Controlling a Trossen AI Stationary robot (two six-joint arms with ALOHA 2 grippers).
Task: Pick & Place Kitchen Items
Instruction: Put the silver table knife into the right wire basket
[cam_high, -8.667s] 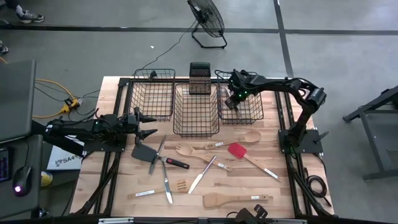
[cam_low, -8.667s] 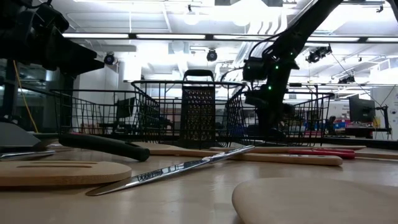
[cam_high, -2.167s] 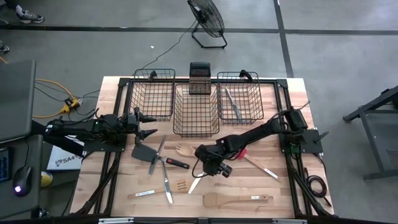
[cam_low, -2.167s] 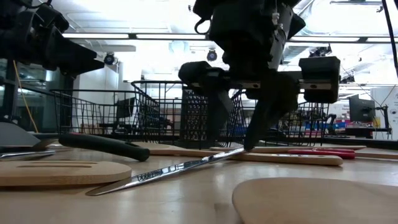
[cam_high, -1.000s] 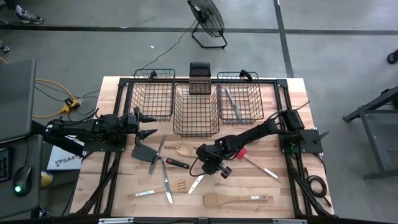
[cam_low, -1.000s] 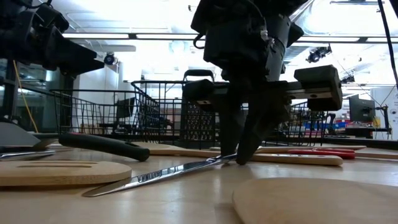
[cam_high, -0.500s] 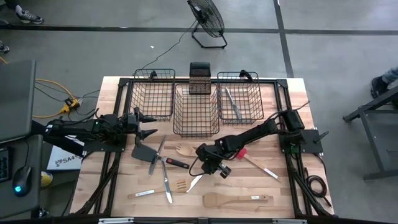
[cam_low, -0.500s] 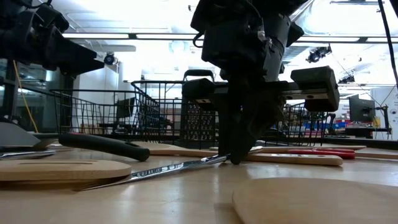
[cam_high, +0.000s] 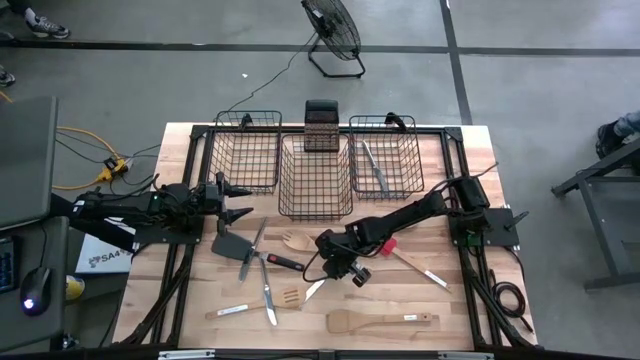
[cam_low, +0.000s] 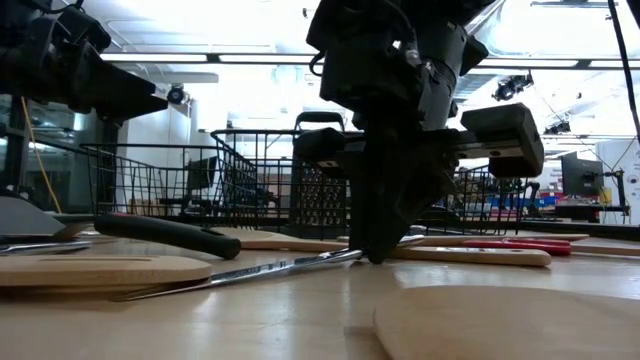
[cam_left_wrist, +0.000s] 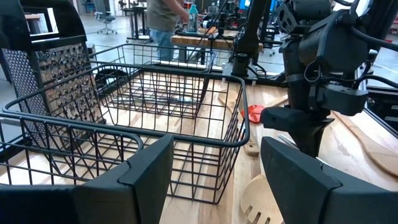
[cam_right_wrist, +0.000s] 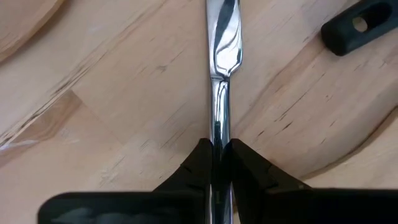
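From above, three black wire baskets (cam_high: 315, 175) line the table's (cam_high: 440, 300) far edge. The right end effector (cam_high: 334, 268) sits before the middle basket, pinching a silver knife (cam_high: 314, 289) amid scattered utensils. The left end effector (cam_high: 236, 201), fingers spread, waits beside the left basket.

At table height, the knife (cam_low: 250, 276) slants, tip down.

The right wrist view shows the fingers (cam_right_wrist: 200, 168) clamping the knife's handle (cam_right_wrist: 220, 124).

Silver knife (cam_right_wrist: 219, 93) on pale wood table (cam_right_wrist: 112, 118) (grained) — black baskets (cam_high: 316, 176).
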